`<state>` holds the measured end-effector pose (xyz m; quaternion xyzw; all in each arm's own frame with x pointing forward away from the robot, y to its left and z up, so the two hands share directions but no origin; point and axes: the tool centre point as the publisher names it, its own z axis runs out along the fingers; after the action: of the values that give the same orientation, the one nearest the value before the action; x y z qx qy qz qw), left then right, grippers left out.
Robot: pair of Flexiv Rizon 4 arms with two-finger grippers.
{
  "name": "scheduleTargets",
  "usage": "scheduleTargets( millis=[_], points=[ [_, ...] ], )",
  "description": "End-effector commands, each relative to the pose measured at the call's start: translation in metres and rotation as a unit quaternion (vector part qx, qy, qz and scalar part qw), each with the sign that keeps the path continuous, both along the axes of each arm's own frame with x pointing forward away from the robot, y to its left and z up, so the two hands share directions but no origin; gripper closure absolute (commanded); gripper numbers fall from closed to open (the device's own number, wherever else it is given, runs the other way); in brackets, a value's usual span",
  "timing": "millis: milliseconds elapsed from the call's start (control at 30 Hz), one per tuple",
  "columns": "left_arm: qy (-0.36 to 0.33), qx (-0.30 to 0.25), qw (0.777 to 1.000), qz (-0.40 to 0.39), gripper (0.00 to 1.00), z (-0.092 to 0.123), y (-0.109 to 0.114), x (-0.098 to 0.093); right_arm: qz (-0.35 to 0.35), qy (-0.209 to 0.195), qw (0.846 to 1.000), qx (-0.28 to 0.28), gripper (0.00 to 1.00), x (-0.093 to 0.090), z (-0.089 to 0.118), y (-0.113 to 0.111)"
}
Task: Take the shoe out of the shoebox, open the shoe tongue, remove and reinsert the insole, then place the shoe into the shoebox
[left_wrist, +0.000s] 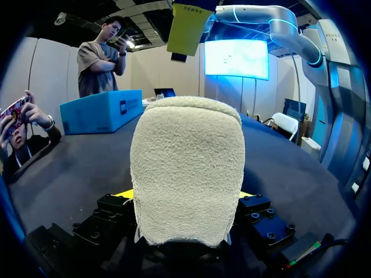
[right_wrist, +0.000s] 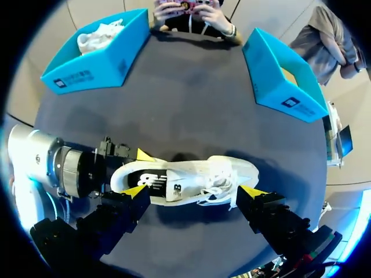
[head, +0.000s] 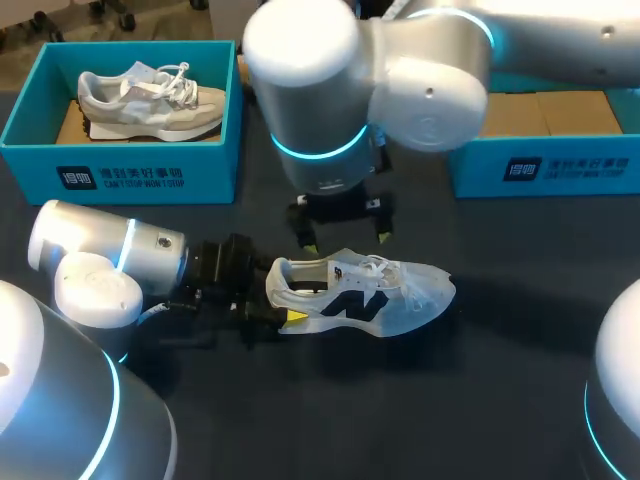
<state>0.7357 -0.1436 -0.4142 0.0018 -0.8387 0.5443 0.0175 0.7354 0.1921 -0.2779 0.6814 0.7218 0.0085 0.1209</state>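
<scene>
Left claw point(head: 276, 300) clamped on shoe point(head: 370, 298) heel — right claw point(head: 345, 240) spread wide, hovering above.

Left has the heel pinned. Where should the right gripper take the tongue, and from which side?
Likely the tongue's free upper edge, just behind the laces, coming straight down from above. The shoe stands upright on its sole with its opening facing up, and the open right gripper hangs over it.
</scene>
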Motion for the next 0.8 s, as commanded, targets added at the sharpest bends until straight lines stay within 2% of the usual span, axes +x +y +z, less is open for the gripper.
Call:
scheduleTargets(
  millis=[33, 500, 800],
  points=[
    [0.0, 0.001, 1.0, 0.0, 1.0, -0.003, -0.001, 0.0, -0.007, 0.005, 0.999, -0.032, 0.0, -0.001, -0.014, 0.009],
    [0.0, 0.001, 1.0, 0.0, 1.0, -0.003, -0.001, 0.0, -0.019, 0.016, 1.0, -0.018, 0.0, 0.003, -0.047, 0.017],
    [0.0, 0.001, 1.0, 0.0, 1.0, -0.003, -0.001, 0.0, -0.048, 0.04, 0.997, -0.05, 0.0, -0.001, -0.058, 0.012]
  ],
)
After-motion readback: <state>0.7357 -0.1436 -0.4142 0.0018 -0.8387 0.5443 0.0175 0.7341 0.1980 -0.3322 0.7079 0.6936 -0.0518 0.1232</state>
